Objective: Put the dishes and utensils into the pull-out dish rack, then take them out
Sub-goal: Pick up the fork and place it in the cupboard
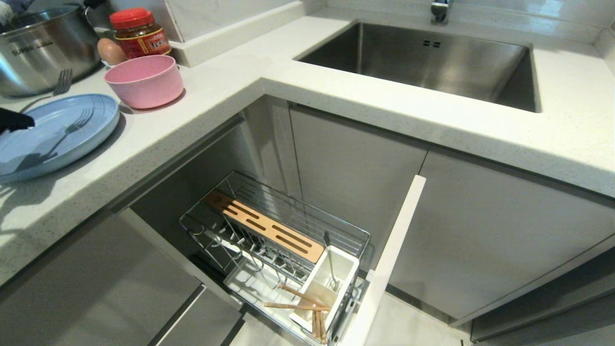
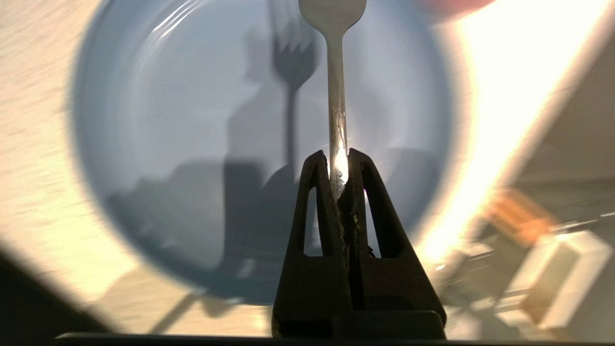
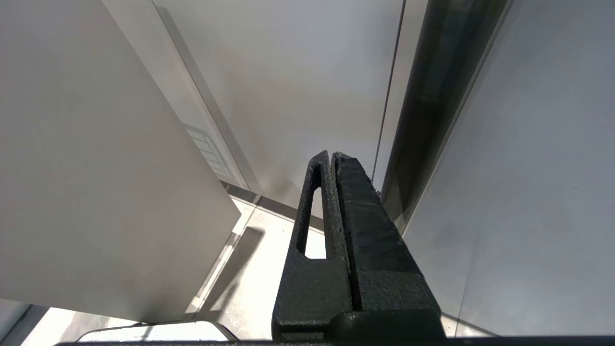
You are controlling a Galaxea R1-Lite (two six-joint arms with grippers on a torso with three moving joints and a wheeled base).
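Fork (image 2: 335, 81), handle clamped in left tool (image 2: 340, 166), points tines-outward above the plate (image 2: 158, 144).

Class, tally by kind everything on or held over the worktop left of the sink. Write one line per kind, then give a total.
Light-blue plate: 1
Pink bowl: 1
Steel pot: 1
Red-lidded jar: 1
Egg: 1
Fork: 1, held in the left pincer
Total: 6

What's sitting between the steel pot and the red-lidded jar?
One brown egg, just behind the pink bowl; the head view shows it.
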